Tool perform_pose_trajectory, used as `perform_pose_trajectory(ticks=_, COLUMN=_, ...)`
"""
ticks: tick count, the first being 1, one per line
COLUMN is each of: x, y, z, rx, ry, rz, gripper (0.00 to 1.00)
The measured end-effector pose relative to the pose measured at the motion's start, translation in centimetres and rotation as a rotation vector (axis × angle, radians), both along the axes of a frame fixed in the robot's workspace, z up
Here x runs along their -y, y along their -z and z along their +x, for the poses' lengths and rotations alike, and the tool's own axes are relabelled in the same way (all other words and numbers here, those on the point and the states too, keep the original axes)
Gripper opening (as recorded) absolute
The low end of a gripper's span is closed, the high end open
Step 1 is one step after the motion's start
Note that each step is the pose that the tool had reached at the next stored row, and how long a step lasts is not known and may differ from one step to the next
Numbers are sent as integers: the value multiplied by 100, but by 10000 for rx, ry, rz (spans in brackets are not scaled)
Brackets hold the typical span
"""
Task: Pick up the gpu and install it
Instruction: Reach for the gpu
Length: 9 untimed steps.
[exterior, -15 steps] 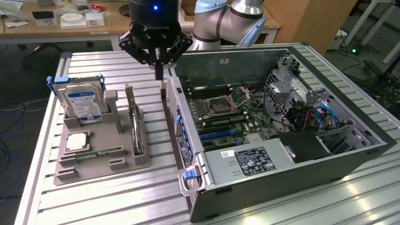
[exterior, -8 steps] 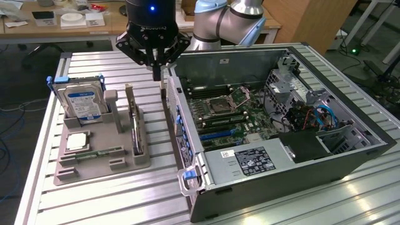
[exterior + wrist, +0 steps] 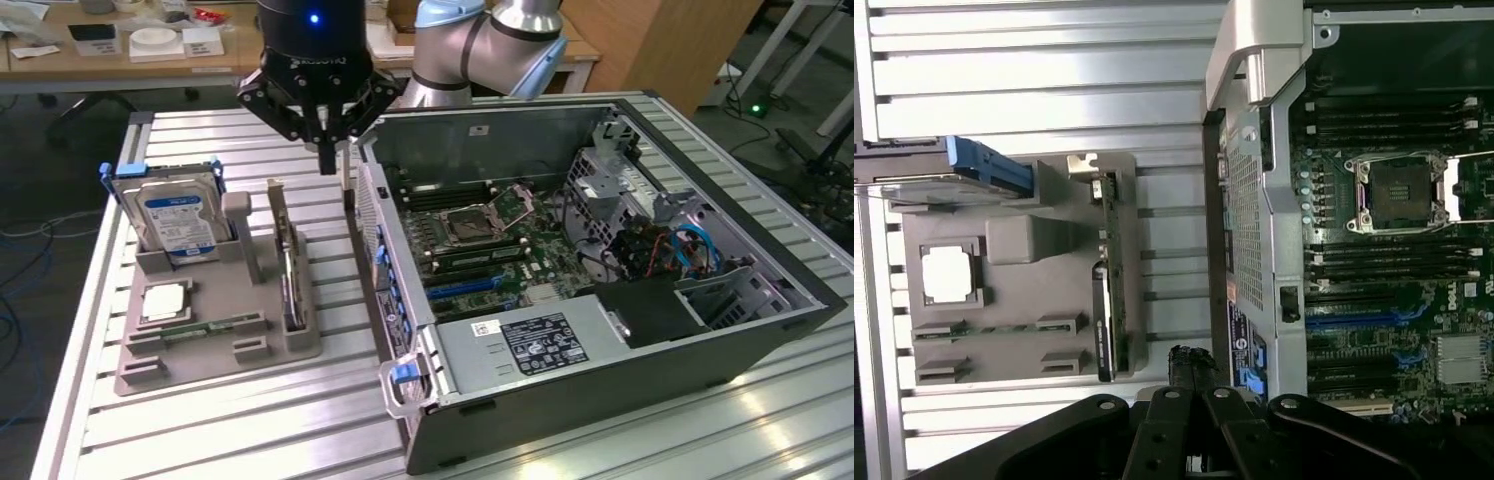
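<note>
FREE: narrow strip of table (image 3: 340, 330) mid-frame, between holder (image 3: 200, 365) and computer case (image 3: 561, 410); open table lower left | OBSTACLES: upright hard drive (image 3: 174, 225) left; gpu (image 3: 288, 275) on edge beside strip; case wall right

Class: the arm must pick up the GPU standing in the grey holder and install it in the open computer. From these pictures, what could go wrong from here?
1. The gripper is shut and holds nothing. It hangs close to the computer case, so lowering from here might clip the case wall.
2. The gpu stands thin, on edge in the holder. An off-centre grasp could tilt it or jam it in its slot.
</note>
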<state>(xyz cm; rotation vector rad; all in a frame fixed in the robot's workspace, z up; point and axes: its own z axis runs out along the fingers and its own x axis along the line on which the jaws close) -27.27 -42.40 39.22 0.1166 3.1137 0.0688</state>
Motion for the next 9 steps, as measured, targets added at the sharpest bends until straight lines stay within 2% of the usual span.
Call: perform_pose_trajectory(ticks=9, x=10, y=0, z=-69, rx=-1, ry=0, rz=0, gripper=10)
